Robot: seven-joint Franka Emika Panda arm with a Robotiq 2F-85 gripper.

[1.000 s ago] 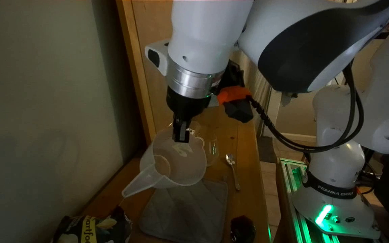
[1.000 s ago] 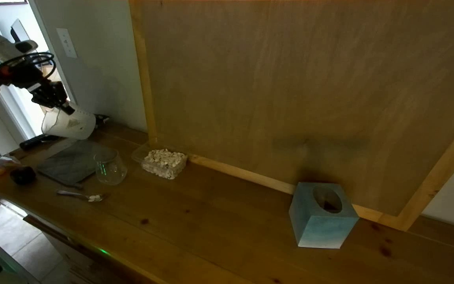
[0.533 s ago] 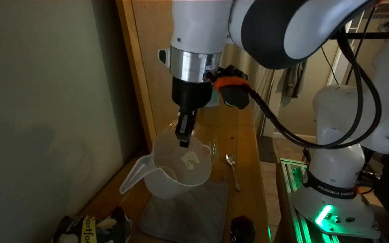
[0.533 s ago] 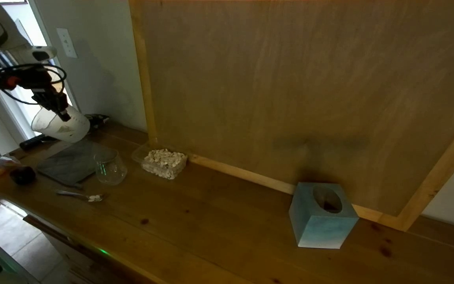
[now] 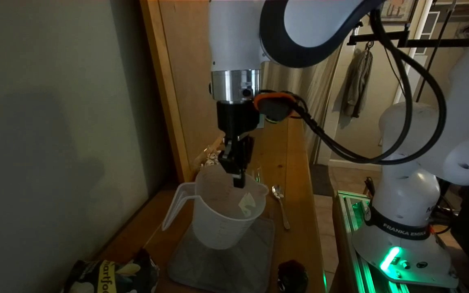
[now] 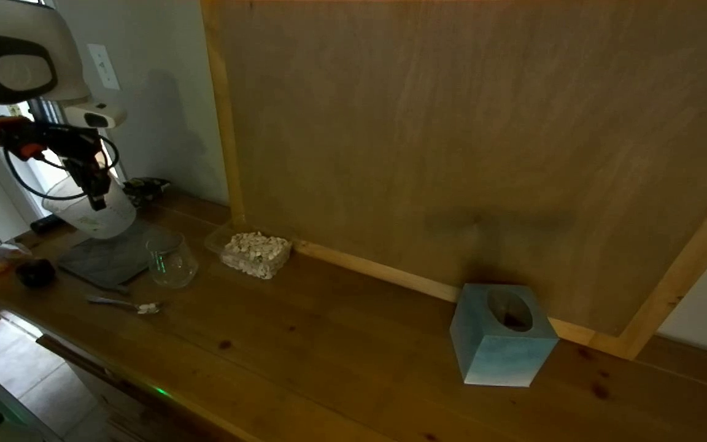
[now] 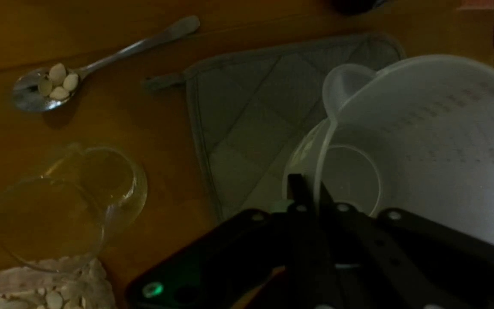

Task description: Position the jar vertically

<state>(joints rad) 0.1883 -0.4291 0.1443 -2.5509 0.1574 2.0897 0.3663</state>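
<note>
The jar (image 5: 226, 230) is a translucent whitish measuring jug with a handle and a spout. It also shows in an exterior view (image 6: 103, 222) and fills the right of the wrist view (image 7: 444, 150). It stands over the grey quilted mat, mouth up, still leaning somewhat. I cannot tell if its base touches the mat. My gripper (image 5: 237, 179) points down and is shut on the jar's rim, one finger inside and one outside. In the wrist view the gripper (image 7: 313, 189) has the rim between its fingertips. The gripper hides part of the rim.
The grey mat (image 5: 234, 268) lies under the jar. A clear glass (image 6: 170, 261), a spoon (image 5: 281, 206) and a container of pale pieces (image 6: 256, 252) are close by. A snack bag (image 5: 112, 274), a dark object (image 5: 292, 276) and a tissue box (image 6: 504, 350) also stand on the wooden surface. The wall is near.
The arm has straightened and the jar has swung from strongly tilted to nearer upright. The jar has also come lower over the mat. The gripper keeps its hold on the rim.
</note>
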